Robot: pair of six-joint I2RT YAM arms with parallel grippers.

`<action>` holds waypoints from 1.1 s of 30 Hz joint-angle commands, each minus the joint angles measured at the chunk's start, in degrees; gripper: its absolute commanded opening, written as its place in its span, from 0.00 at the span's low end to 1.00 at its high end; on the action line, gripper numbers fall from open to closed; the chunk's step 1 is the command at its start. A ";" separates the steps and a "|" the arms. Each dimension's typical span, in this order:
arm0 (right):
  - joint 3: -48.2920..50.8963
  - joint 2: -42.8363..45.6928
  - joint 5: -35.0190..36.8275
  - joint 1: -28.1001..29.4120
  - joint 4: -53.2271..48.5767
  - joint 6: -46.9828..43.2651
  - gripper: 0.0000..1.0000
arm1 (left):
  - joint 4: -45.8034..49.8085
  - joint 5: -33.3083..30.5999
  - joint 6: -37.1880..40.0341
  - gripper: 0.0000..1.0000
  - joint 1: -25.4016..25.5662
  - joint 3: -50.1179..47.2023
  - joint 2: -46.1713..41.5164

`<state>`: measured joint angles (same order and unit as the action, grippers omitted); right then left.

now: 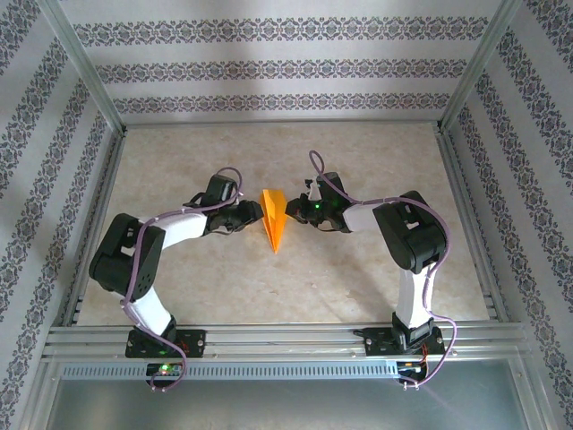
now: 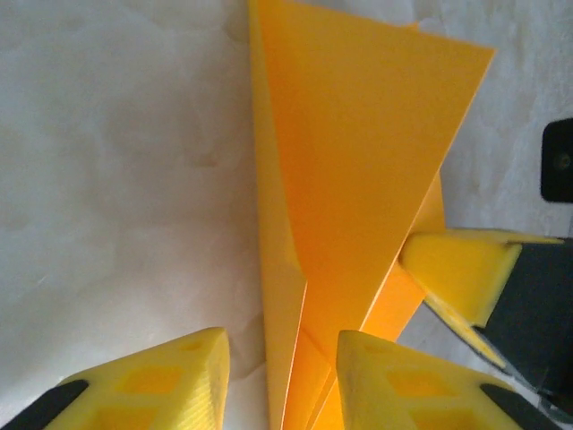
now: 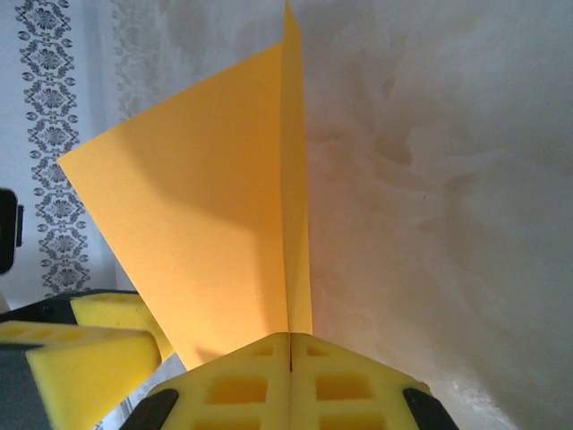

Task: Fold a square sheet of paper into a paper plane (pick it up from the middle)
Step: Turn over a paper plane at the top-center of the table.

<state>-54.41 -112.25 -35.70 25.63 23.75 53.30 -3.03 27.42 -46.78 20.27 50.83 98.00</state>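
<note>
Tabletop (image 1: 358, 287): right arm (image 1: 407, 235) bent, pincer (image 3: 291, 340) clamping paper plane (image 3: 224, 206).

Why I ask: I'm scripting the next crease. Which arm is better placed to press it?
The left arm: its jaws stand apart astride the paper plane, free to pinch. The right arm has its jaws shut on the plane, holding it.

Top external: set high behind arm bases (image 1: 161, 343), facing down and forward over whole worktop (image 1: 179, 152); far, wide.
Left wrist: riding on left hand (image 2: 282, 345), looking out along own fingertips, very near paper plane (image 2: 358, 161), worktop behind.
Right wrist: likewise on right hand (image 3: 291, 340), facing opposite way, equally near.
Shared: paper plane in all three; each wrist view catching other hand at frame edge.
</note>
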 commanded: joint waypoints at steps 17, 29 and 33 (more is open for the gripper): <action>2.10 -0.56 -0.10 -1.19 1.32 0.67 0.05 | -1.60 -3.28 -1.91 0.00 0.49 2.01 3.14; 3.26 -0.78 0.56 -1.28 1.59 2.13 0.05 | -10.93 -9.05 -10.30 0.00 0.66 -6.71 -1.65; 3.09 -1.30 0.31 -1.19 1.57 2.34 0.06 | -11.12 -8.58 -11.02 0.05 0.67 -6.82 -0.71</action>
<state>-51.96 -112.31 -35.40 24.49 24.21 55.24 -10.68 20.40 -55.68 20.29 44.56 97.97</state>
